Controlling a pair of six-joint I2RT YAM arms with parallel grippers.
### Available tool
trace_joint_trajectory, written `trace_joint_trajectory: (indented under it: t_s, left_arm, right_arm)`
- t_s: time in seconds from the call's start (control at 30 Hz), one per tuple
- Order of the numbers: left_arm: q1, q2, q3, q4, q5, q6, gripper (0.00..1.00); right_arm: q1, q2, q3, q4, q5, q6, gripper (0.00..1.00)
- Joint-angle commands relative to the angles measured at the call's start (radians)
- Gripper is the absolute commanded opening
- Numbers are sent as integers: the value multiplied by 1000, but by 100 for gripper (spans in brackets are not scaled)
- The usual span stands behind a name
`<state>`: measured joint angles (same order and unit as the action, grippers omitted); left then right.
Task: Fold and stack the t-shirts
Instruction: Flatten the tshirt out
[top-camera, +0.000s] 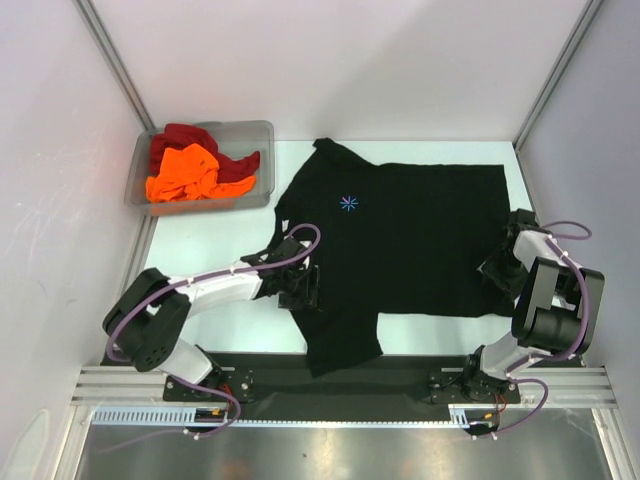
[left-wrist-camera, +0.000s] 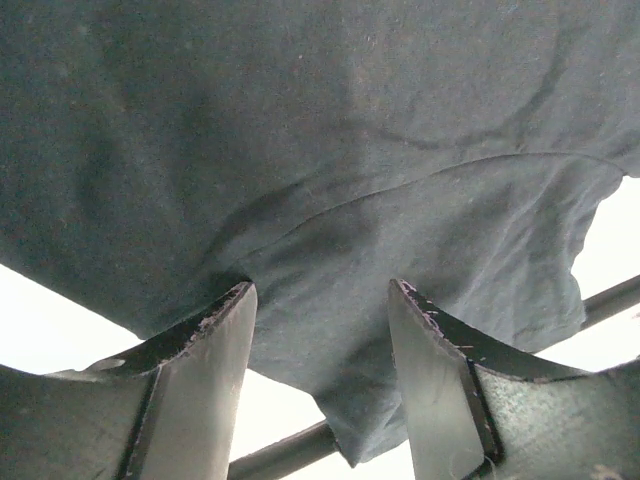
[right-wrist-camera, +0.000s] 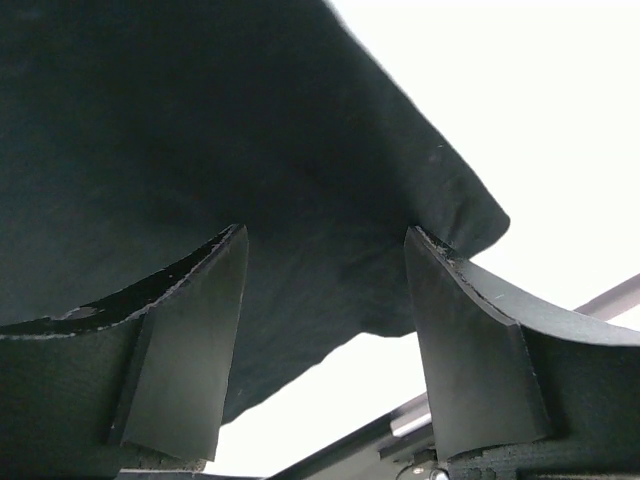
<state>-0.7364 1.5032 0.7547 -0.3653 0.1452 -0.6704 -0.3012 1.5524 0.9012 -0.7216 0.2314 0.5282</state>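
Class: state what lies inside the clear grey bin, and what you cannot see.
A crumpled orange t-shirt lies partly on a dark red t-shirt in the bin. Anything beneath them is hidden.

Grey bin (top-camera: 252, 133) far-left; white table (top-camera: 200, 237)

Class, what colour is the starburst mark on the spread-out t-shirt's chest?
The starburst mark is light blue, clearest in the top external view.

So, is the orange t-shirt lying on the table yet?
No, the orange t-shirt is in the grey bin with the dark red t-shirt.
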Motion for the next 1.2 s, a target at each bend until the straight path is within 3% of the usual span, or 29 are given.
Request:
trace_joint_trajectory:
  t_s: [0.0,0.27,0.4,0.53,0.7,0.83,0.93,1.1,1.17]
  left_arm:
    - [-21,25,-72,-7,22,-89,62]
    - [-129,-9,-136,-50,13,-210,63]
    - [-172,-141,-201,-92,2,-285,63]
    - [-190,-254,-193,-171,-33,-262,63]
    - [-187,-330,-25,-284,-180,-145,66]
    - [-114,-241,164,-300,-243,-28,73]
    - [-37,-115,268,-278,-225,60,85]
    - [75,110,431,-224,-211,208,87]
    - [101,178,471,-208,-200,239,86]
  right_arm:
    - [-44,9,-48,44,22,30,69]
    - [-85,-2,-59,-34,125,96,70]
    - [-85,-41,-42,-88,115,110,70]
    - [2,-185,16,-128,118,119,70]
    - [198,-216,146,-65,46,58,70]
    - [298,-89,261,-27,-27,15,72]
    - [373,78,387,-80,-55,-25,76]
    - [450,306,565,-118,-50,-100,90]
    - [467,350,591,-116,-66,-128,91]
